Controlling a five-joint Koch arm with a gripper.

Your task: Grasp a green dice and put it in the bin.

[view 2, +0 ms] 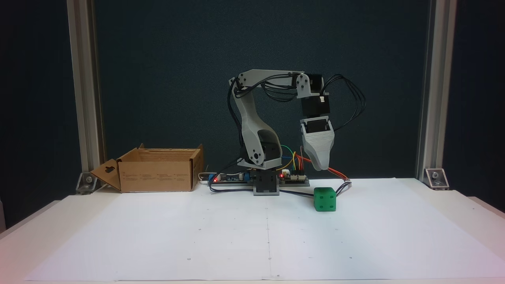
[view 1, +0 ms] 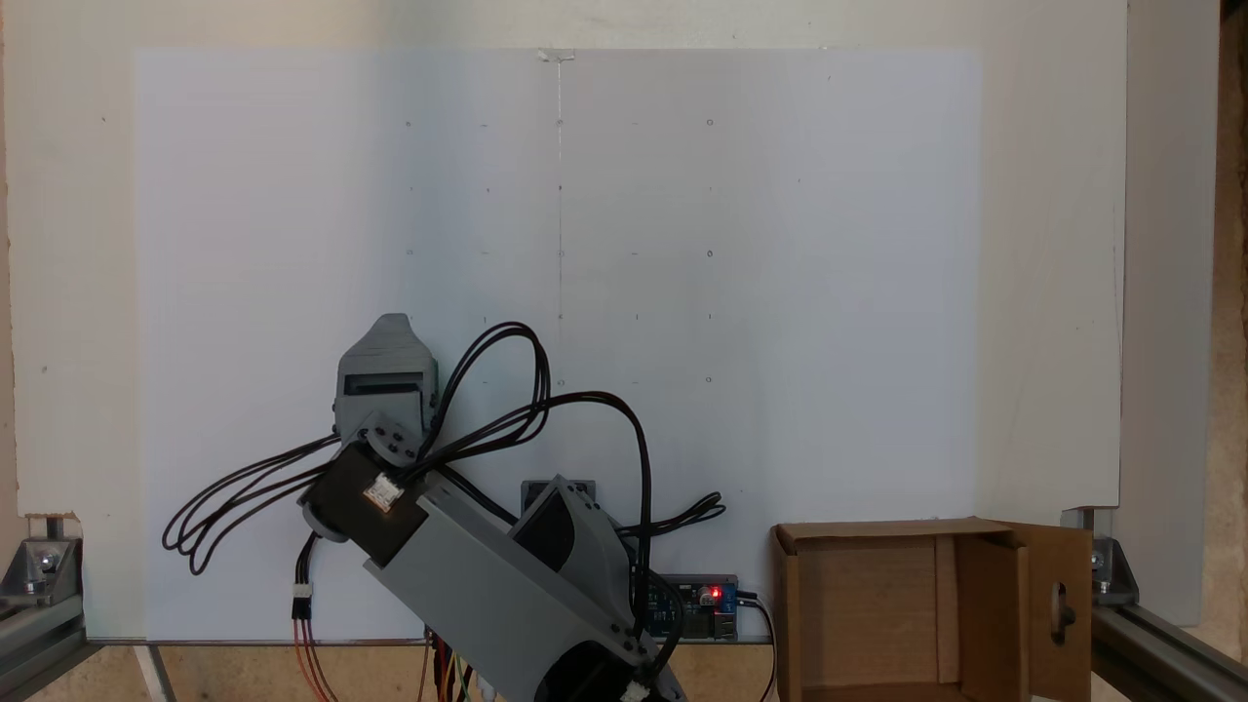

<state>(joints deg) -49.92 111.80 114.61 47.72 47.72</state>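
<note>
Item: grey gripper (view 2: 321,165), pointing straight down at right of centre in a fixed view taken level with the table, hanging above the green dice (view 2: 325,199) with a clear gap of air between tip and cube; only a single tapered tip is seen, so whether the jaws are parted or closed cannot be told, and nothing is seen held in them. In a fixed view from above, the same gripper (view 1: 392,327) appears at left of centre as a rounded grey wedge seen from its back. Item: green dice, resting on the white paper sheet (view 2: 197,236) just right of centre, near the sheet's far edge, one face with several recessed pips turned toward the camera; a black cable lies just behind it. Item: bin (view 2: 158,169), brown cardboard, open at the top, standing at middle left of the level view by the sheet's far edge, well apart from the dice; one flap with a keyhole-shaped cutout hangs outward on its left side. In the view from above, the bin (view 1: 877,531) sits at lower right, its inside showing bare cardboard, the cutout flap at its right. Item: arm base with circuit boards (view 2: 294,179) and lit red lamps, between bin and dice.
</note>
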